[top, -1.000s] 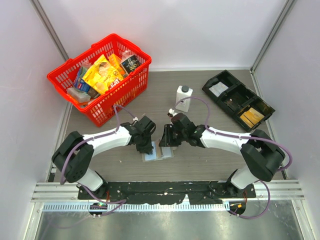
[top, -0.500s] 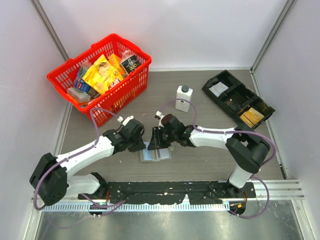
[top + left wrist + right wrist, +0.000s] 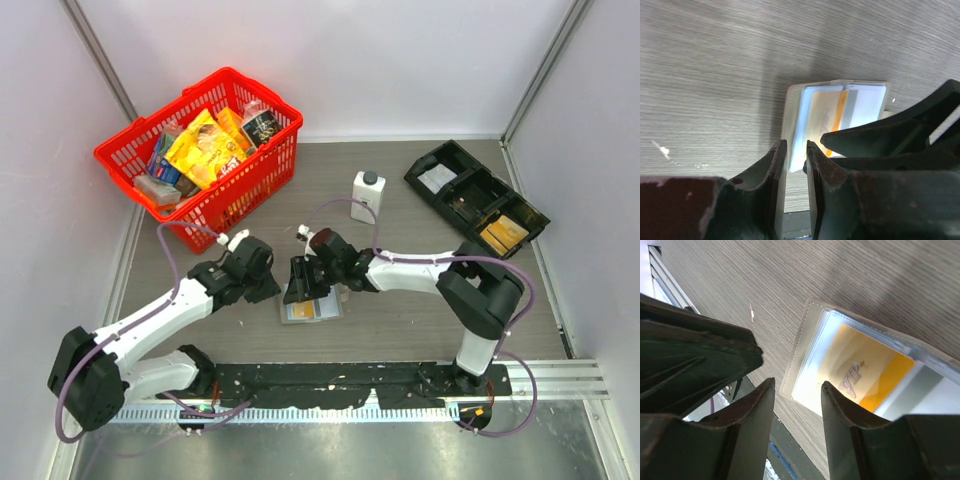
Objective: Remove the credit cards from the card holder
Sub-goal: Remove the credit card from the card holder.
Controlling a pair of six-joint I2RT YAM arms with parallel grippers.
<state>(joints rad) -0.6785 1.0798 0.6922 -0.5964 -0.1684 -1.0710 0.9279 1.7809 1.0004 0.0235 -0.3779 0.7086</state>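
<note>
The card holder (image 3: 312, 308) lay opened flat on the table (image 3: 420, 320), near the front edge and close to the two gripper heads. Its clear pocket held the cards (image 3: 865, 375): an orange-and-yellow card on top, with pale blue and grey-white cards overlapping beside it. None had been removed. The right gripper (image 3: 797, 405) hovered over the holder's outer edge with its fingers (image 3: 840, 415) set moderately apart and nothing between them. The left gripper (image 3: 796, 160) stood just beside that same edge. Its fingers (image 3: 772, 170) were drawn narrow, leaving only a slim gap; a pale strip showed in that gap, but nothing was pinched there. Farther back on the table stood a white bottle (image 3: 367, 195), with a red basket (image 3: 240, 190) of packets at the rear left and a black tray (image 3: 468, 192) at the rear right.
</note>
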